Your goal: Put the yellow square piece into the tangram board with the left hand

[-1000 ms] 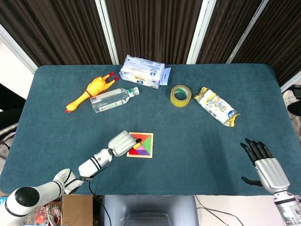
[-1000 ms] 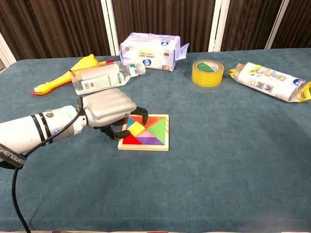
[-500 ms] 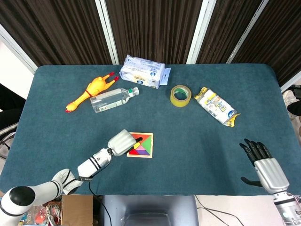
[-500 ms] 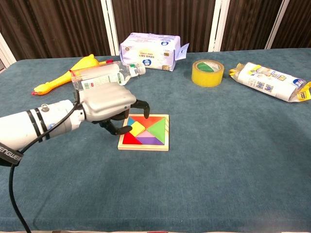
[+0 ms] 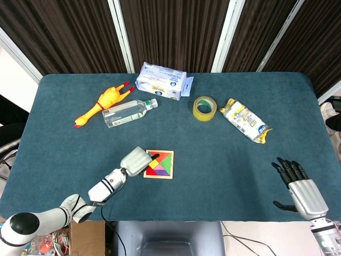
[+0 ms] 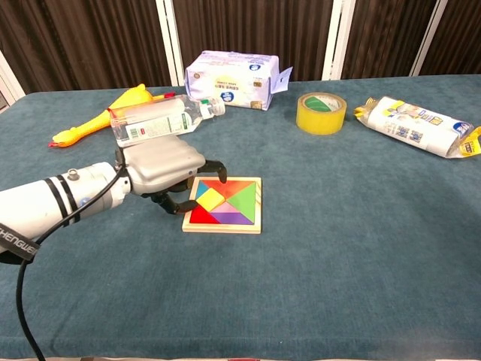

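your yellow square [image 6: 210,199] lies flat inside the board [image 6: 225,204], between the other coloured pieces, so the main step looks done. your left robot hand [image 6: 161,171] is at the left edge of the board with its fingers [image 6: 212,168] curled loosely over the pieces at its upper left; it grasps nothing, and the square is free of it. what is left, i think, is only to take this hand away without pushing the board on the worktop [image 6: 338,248]. your right robot hand [image 5: 301,186] rests far to the right, released, fingers spread.
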`<control>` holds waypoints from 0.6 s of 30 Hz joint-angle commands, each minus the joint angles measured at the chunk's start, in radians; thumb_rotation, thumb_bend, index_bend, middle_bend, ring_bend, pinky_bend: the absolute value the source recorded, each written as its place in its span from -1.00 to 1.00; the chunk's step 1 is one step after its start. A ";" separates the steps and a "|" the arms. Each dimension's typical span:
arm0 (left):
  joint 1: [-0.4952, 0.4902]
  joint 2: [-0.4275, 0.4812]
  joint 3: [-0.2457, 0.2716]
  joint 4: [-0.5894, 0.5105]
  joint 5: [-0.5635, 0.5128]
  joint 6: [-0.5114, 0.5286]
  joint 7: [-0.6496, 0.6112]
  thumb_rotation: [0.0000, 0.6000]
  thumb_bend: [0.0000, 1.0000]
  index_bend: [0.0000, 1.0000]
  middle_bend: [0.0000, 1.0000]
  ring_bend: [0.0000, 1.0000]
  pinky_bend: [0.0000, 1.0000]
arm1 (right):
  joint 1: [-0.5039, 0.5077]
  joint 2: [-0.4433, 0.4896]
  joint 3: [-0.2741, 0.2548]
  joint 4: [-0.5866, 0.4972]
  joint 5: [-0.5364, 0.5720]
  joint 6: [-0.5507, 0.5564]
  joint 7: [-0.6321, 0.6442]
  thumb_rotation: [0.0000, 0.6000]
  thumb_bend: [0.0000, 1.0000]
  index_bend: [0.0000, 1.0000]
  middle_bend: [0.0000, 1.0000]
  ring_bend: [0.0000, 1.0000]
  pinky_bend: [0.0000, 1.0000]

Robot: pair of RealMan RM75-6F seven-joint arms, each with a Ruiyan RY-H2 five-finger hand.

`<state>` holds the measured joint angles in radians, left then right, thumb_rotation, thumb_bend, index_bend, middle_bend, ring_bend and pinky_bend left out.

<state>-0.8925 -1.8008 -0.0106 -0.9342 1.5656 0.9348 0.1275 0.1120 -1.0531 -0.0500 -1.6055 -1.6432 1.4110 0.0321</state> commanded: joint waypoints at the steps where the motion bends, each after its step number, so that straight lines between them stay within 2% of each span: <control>1: 0.000 -0.006 -0.002 0.005 -0.004 -0.006 0.002 1.00 -0.24 -0.50 1.00 1.00 1.00 | 0.001 0.001 0.001 0.000 0.001 0.000 0.003 1.00 -0.70 -1.00 -1.00 -1.00 -1.00; 18: -0.004 -0.005 -0.001 -0.009 0.006 -0.007 0.026 1.00 -0.24 -0.39 1.00 1.00 1.00 | 0.001 0.001 0.000 -0.003 -0.001 -0.002 -0.001 1.00 -0.70 -1.00 -1.00 -1.00 -1.00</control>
<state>-0.8965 -1.8045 -0.0111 -0.9455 1.5731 0.9293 0.1523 0.1127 -1.0519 -0.0505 -1.6081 -1.6443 1.4089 0.0314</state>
